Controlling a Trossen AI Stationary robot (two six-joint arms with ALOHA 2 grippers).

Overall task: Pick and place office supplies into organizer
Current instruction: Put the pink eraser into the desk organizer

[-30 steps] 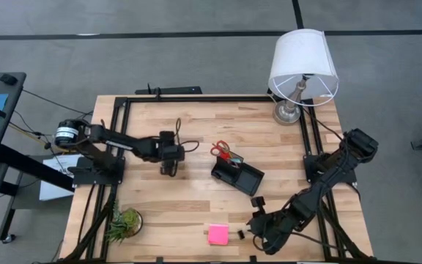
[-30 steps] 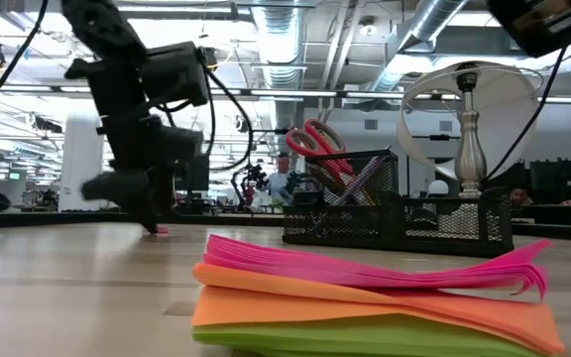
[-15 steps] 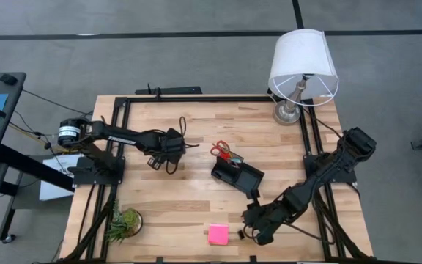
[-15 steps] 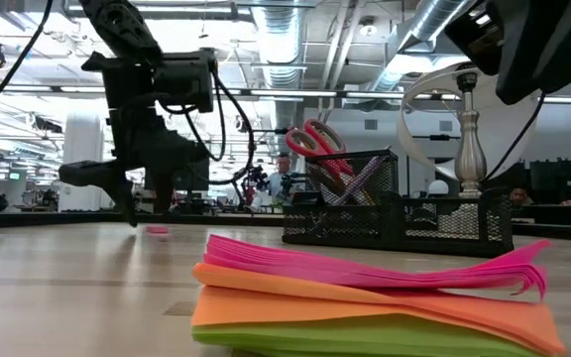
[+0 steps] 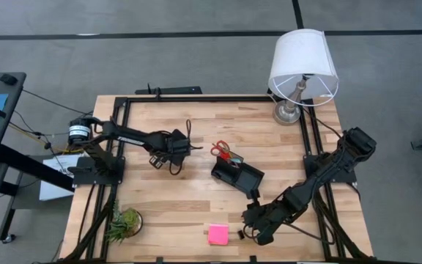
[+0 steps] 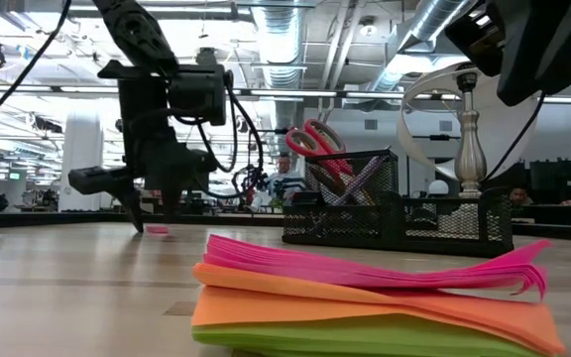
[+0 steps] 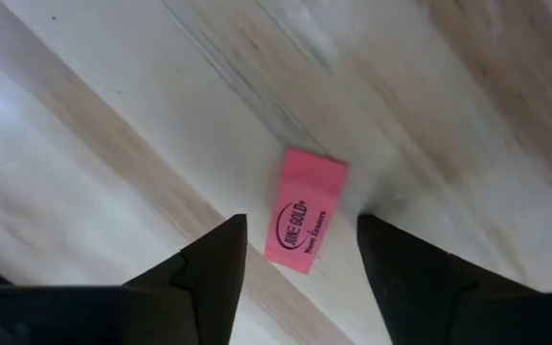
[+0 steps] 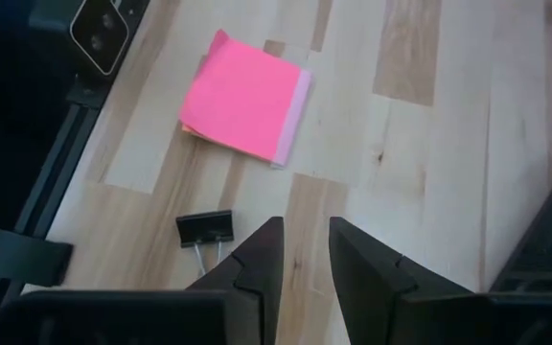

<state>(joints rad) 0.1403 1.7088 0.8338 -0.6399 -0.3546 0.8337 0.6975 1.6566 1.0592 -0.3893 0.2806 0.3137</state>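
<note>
Pink is what you are after on the left side: the eraser [image 7: 307, 221] lies flat on the bare wooden table [image 5: 196, 202], and your left gripper [image 7: 300, 254] hangs right above it with its fingers spread, one on each side of the eraser and neither touching it. That straddle looks deliberate — it lines the jaws up across the eraser's narrow width, so a short descent and a squeeze should catch it cleanly. From the low camera the eraser shows only as a small pink sliver on the wood just below the fingertips.

Your right gripper [image 8: 303, 251] waits low over the near edge of the table, its fingers held close together with a narrow gap and nothing between them. Ahead of it sit the black binder clip [image 8: 206, 229] and, a little farther, the pink sticky-note pad [image 8: 243, 97], both still out on the wood and well apart from the organizer [image 5: 238, 176].

That organizer sits near the table's middle, turned at an angle, with the red-handled scissors [image 5: 221, 150] already standing upright in its tall end — handles up, so they stay clear of the low compartments. My reading is that the eraser is the step in hand, with clip and pad left to do. Mind the flat eraser — it could slide if one finger lands first.
</note>
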